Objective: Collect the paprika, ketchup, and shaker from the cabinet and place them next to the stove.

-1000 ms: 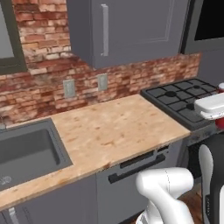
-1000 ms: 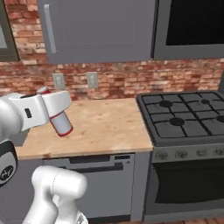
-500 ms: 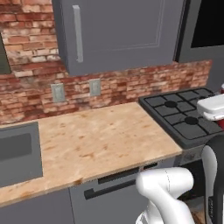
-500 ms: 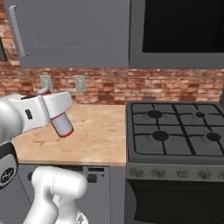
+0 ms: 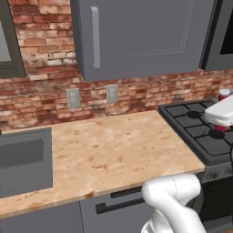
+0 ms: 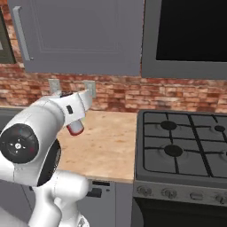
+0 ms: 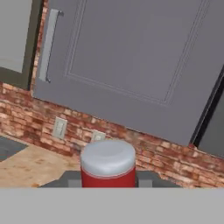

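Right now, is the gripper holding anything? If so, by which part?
Yes. The gripper is shut on a red bottle with a grey cap, probably the ketchup, gripped on its red body just below the cap.

Base driven a little closer: stove (image 6: 181, 146) looks larger; sink (image 5: 22, 159) still at left edge.
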Motion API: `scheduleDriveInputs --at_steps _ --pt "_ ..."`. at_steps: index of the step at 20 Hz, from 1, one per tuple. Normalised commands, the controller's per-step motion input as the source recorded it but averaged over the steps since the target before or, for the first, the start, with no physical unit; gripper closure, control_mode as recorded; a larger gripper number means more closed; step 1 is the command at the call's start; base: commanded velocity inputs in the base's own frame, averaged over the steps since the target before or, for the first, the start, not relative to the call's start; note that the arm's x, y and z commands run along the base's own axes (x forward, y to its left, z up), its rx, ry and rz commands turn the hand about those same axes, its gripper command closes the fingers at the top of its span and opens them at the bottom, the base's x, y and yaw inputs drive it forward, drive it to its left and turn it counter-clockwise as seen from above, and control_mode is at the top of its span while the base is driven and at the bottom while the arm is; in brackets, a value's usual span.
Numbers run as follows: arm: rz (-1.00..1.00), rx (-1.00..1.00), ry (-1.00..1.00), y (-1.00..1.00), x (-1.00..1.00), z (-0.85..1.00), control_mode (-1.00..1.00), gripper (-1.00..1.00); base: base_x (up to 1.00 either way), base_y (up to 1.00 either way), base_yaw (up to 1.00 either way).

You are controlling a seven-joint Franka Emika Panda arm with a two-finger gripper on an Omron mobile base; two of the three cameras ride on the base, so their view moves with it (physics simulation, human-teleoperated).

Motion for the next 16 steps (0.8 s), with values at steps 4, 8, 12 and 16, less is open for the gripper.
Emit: scheduleDriveInputs --at_steps 4,8,12,16 --pt "0.50 0.00 0.02 -0.43 0.53 -0.65 -1.00 1.00 0.00 0.00 0.00" --pt "0.44 0.00 0.02 -0.40 0.55 -0.61 -1.00 1.00 0.00 0.00 0.00" --pt "0.21 -0.01 0.00 -0.02 0.58 -0.43 -1.00 1.00 0.00 0.00 0.00" --pt "0.13 0.00 0.00 0.00 0.55 -0.45 -1.00 1.00 0.00 0.00 0.00"
